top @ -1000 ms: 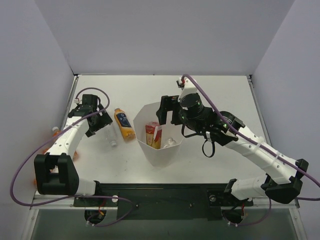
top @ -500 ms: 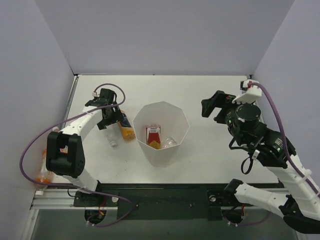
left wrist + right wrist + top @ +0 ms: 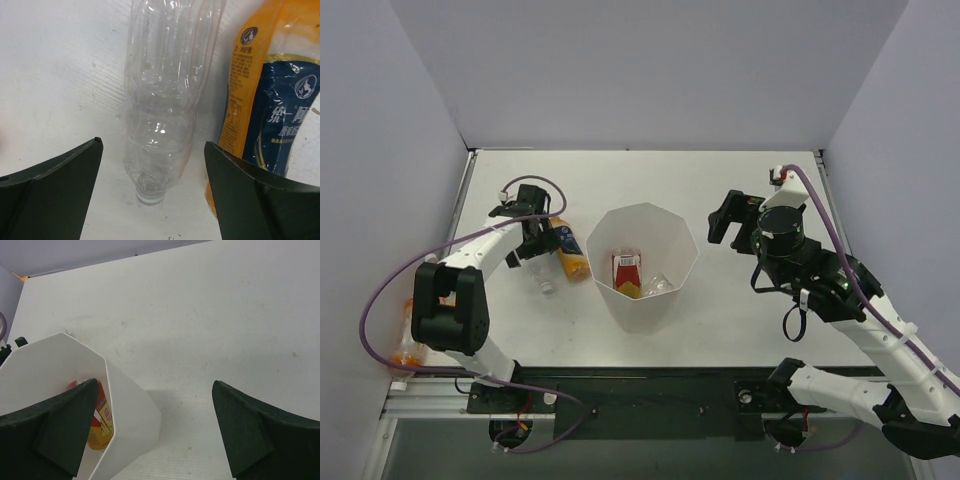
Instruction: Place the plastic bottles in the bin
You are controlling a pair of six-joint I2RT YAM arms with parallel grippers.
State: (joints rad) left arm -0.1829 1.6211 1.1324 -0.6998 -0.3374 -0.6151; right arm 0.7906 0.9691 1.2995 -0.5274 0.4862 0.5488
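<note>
The white faceted bin (image 3: pixel 645 310) stands mid-table and holds a red-labelled bottle (image 3: pixel 626 272) and a clear one (image 3: pixel 660 285). Left of it lie an orange bottle with a dark blue label (image 3: pixel 568 250) and an empty clear bottle (image 3: pixel 542 277). My left gripper (image 3: pixel 536 245) is open, low over them. In the left wrist view the left gripper (image 3: pixel 152 145) straddles the clear bottle (image 3: pixel 160 100), with the orange bottle (image 3: pixel 270 110) by the right finger. My right gripper (image 3: pixel 722 220) is open and empty, right of the bin. In the right wrist view the right gripper (image 3: pixel 155 384) is by the bin (image 3: pixel 130 410).
Two more orange bottles (image 3: pixel 405 350) (image 3: pixel 430 262) lie off the table's left edge beside the left arm. Purple cables loop over both arms. Grey walls close in the table at the back and sides.
My right arm has drawn back from over the bin to its right side, open and empty. My left gripper has moved right and down onto the two bottles left of the bin.
</note>
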